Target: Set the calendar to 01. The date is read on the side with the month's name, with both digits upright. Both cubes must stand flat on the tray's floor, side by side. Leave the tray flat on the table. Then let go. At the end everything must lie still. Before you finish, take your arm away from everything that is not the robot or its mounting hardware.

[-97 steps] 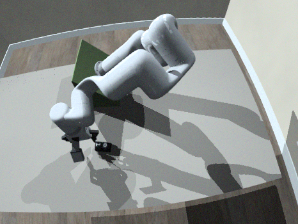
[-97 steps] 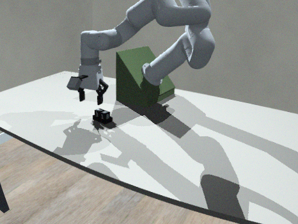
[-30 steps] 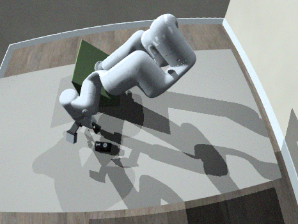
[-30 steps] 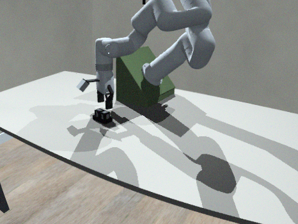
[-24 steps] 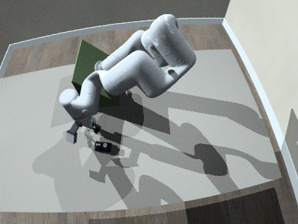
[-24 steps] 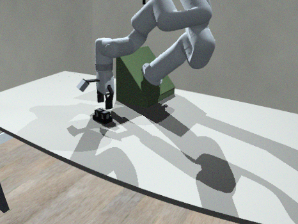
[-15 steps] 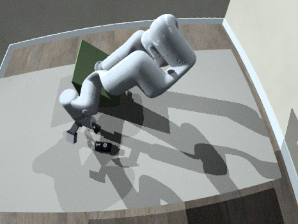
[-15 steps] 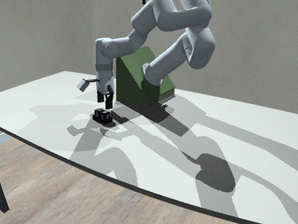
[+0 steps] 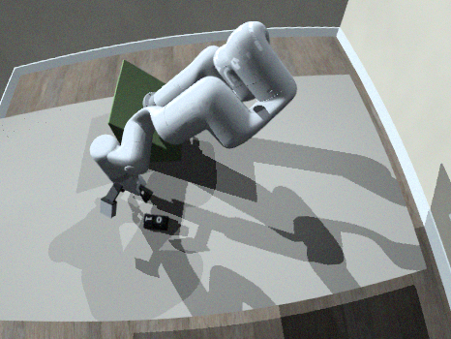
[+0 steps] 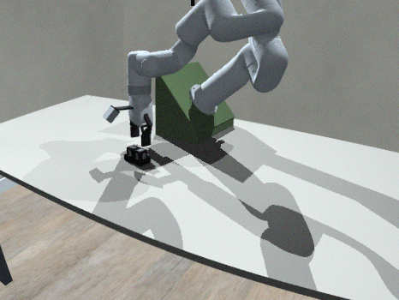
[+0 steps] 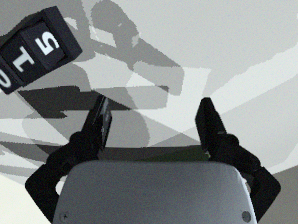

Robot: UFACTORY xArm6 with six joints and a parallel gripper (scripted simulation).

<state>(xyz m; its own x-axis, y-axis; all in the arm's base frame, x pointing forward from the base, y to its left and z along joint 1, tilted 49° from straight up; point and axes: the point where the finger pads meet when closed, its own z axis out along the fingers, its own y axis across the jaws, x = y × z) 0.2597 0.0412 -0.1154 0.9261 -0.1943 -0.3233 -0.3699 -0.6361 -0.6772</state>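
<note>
The claw [image 9: 132,190] [image 10: 140,136] [image 11: 154,107] is spread wide, with nothing held, near the small black calendar [image 9: 156,223] [image 10: 137,155] [image 11: 37,47]. The calendar is seated well inside the edges of the desk [image 9: 44,160] [image 10: 342,171] [image 11: 240,45], with bare surface left around it.

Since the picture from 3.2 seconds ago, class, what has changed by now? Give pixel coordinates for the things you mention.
The gripper [image 9: 132,191] [image 10: 140,136] [image 11: 154,107] has moved toward the green wedge [image 9: 131,92] [image 10: 175,103] and turned. Nothing was gripped or released. The calendar [image 9: 156,223] [image 10: 137,155] [image 11: 37,47] and wedge stayed put.
</note>
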